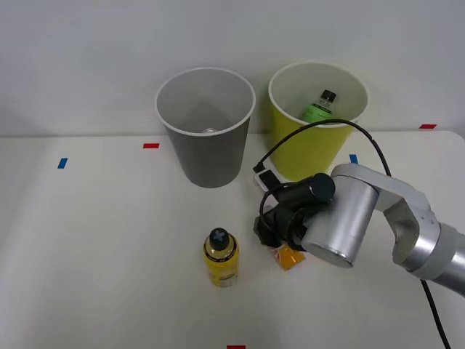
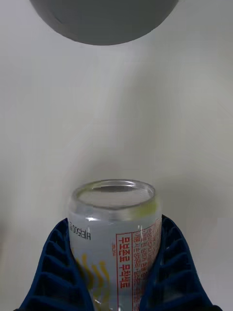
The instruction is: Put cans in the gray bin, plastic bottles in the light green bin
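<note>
My right gripper (image 2: 114, 223) is shut on a can (image 2: 114, 228), its ribbed blue fingers (image 2: 53, 262) pressed against both of the can's sides. The can is pale cream with a silver end that points toward the gray bin (image 2: 104, 19). In the front view, just its orange part (image 1: 288, 257) peeks out under the wrist, low over the table. The gray bin (image 1: 207, 156) stands at the back centre with a small silvery thing on its floor. To its right, the light green bin (image 1: 309, 153) holds a green-labelled plastic bottle (image 1: 317, 109). A yellow black-capped bottle (image 1: 220, 258) stands upright left of the gripper.
The white table (image 1: 94, 247) carries small tape marks: red (image 1: 151, 145) and blue (image 1: 62, 163) at the back left, blue (image 1: 353, 158) and red (image 1: 427, 126) at the back right. A black cable (image 1: 320, 127) loops from the wrist in front of the green bin.
</note>
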